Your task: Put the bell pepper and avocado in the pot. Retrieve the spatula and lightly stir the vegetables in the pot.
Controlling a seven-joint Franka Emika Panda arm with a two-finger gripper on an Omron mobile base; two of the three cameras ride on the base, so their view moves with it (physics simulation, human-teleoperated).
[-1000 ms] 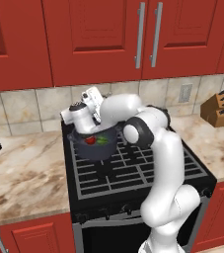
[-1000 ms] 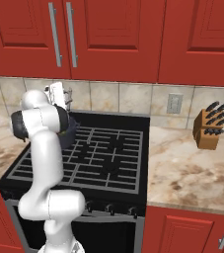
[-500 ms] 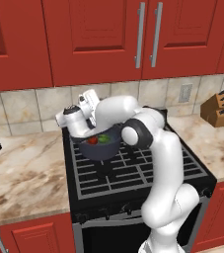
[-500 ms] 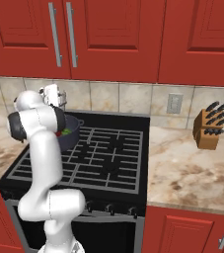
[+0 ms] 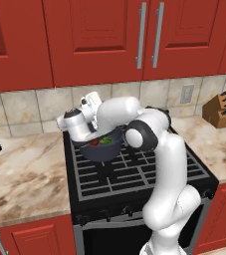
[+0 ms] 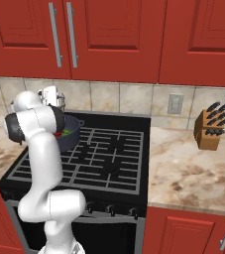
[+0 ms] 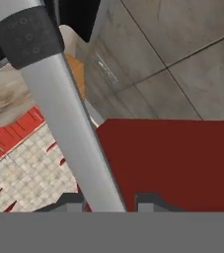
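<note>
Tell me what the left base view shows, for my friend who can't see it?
A white robot arm bends over a dark pot on a black stove, with red and green vegetables inside. Red cabinets hang above, and a knife block sits on the right counter.

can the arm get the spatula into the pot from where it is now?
Probably yes. The gripper looks closed on the spatula handle, and in the left base view the hand sits at the rim of the pot, whose mouth is open above the bell pepper. Nothing visible blocks the way.
</note>
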